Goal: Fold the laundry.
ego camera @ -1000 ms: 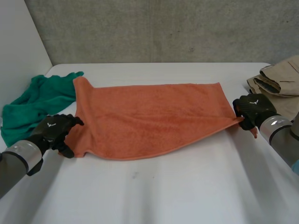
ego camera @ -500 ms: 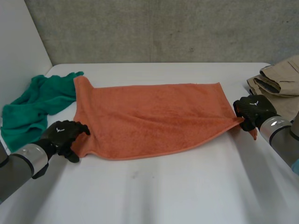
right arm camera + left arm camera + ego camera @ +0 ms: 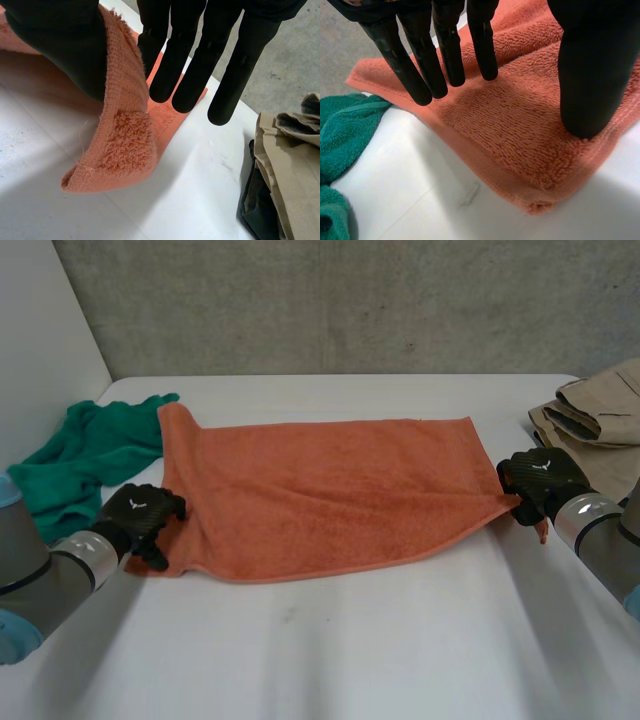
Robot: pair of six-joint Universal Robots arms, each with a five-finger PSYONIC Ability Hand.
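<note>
Item: towel (image 3: 320,495), orange, spread across desk (image 3: 400,640). Right robot hand (image 3: 535,480): pinching near right corner, raised. Left robot hand (image 3: 145,515): released, thumb resting on near left corner. Advice: secure left pinch first, then lift both corners evenly.

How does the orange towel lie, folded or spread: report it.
Spread: the towel lies one layer flat on the table, right hand pinching its near corner.

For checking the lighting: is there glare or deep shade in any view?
Head view: even light, no glare on table or orange towel. Left wrist view: towel hem well lit. Right wrist view: something dark under the beige clothes, too dim to identify.
</note>
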